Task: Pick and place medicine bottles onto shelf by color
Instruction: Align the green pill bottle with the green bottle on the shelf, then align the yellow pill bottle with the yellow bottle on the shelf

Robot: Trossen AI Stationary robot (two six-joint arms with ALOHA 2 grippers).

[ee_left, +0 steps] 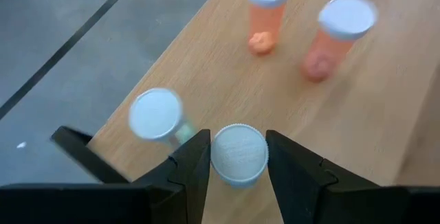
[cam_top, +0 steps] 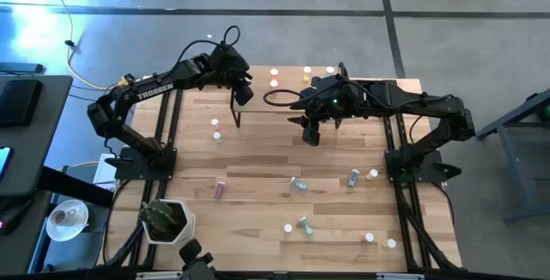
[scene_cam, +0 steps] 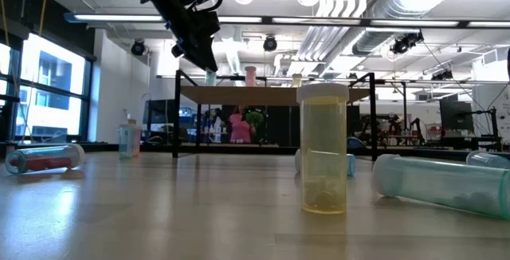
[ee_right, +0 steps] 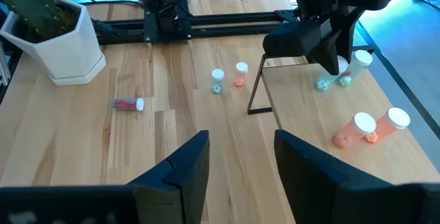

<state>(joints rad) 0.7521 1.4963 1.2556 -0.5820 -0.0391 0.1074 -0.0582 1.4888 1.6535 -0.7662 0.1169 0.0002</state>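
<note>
My left gripper (ee_left: 237, 140) hangs over the far left corner of the shelf (ee_left: 289, 100), shut on a green medicine bottle (scene_cam: 209, 76). A second green bottle (ee_left: 157, 114) stands right beside it. Two orange-pink bottles (ee_left: 265, 11) (ee_left: 340, 35) stand farther along the shelf (ee_right: 323, 114). My right gripper (ee_right: 237, 162) hovers open above the middle of the table, with nothing between its fingers. Several more bottles stand or lie on the tabletop (cam_top: 298, 183). My left gripper has the green bottle's white cap (ee_left: 238, 157) between its two fingers, one on each side. The fingers come slanting down from above. The bottle is upright, and in the low view its bottom appears to rest on the shelf top (scene_cam: 271, 94).
A white pot with a plant (cam_top: 163, 220) stands at the table's near left corner. A yellow bottle (scene_cam: 323, 148) stands close to the low camera, with a teal one (scene_cam: 438, 184) lying beside it. A red bottle (ee_right: 128, 104) lies on the table left of the shelf.
</note>
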